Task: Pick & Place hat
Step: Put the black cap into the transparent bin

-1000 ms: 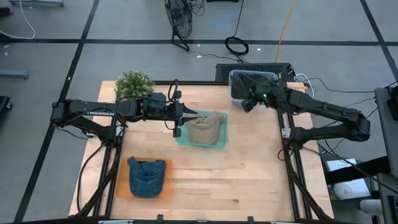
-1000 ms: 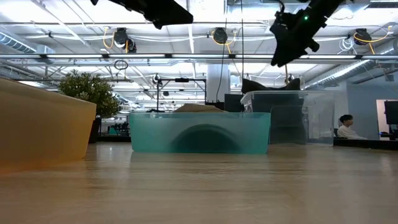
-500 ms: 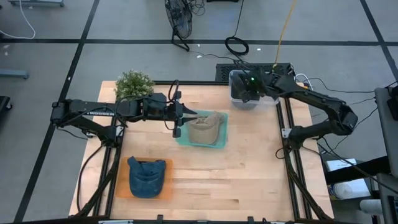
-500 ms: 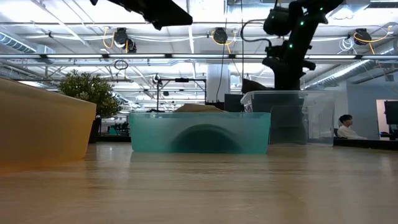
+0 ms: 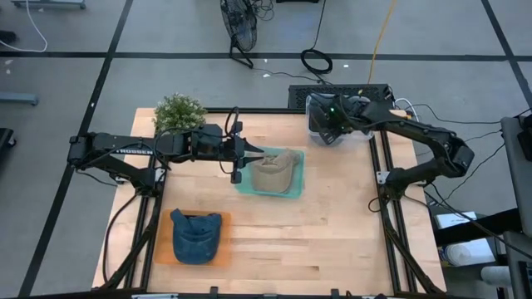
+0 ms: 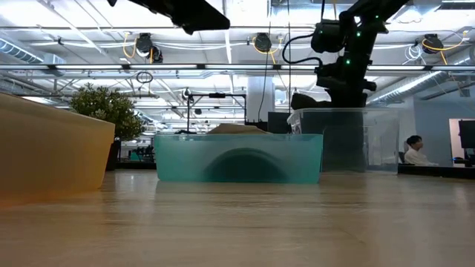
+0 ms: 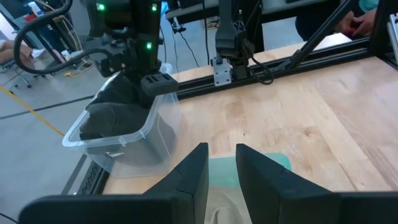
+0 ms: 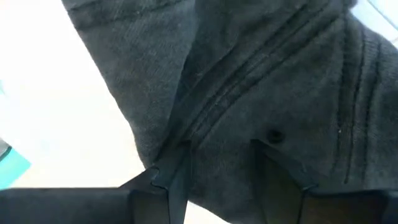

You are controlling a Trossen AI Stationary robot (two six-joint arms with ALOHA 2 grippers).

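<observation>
A dark grey hat (image 8: 249, 74) lies in a clear plastic bin (image 5: 312, 104) at the table's far right corner. My right gripper (image 8: 217, 168) points steeply down into the bin, open, with its fingertips at the hat's crown (image 7: 112, 115). A beige hat (image 5: 274, 170) rests in a teal tray (image 5: 293, 189) mid-table. My left gripper (image 5: 239, 166) hovers at that tray's left edge, its fingers a little apart with nothing between them (image 7: 221, 171). A blue hat (image 5: 197, 235) lies on an orange tray (image 5: 166, 253) near the front left. My right gripper has its open fingers (image 8: 174, 177) down at the dark grey hat's crown, coming from above. I cannot tell whether the fingertips touch the cloth. My left gripper touches nothing.
A potted plant (image 5: 179, 112) stands at the far left corner. Black frame rails (image 5: 382, 178) run along the table's right side. Bare wood (image 5: 332, 224) spreads across the near right of the table.
My right gripper has swung toward the table's far right, over the clear bin, tipped its fingers steeply down and sunk to the dark grey hat. Its fingers have stayed apart.
</observation>
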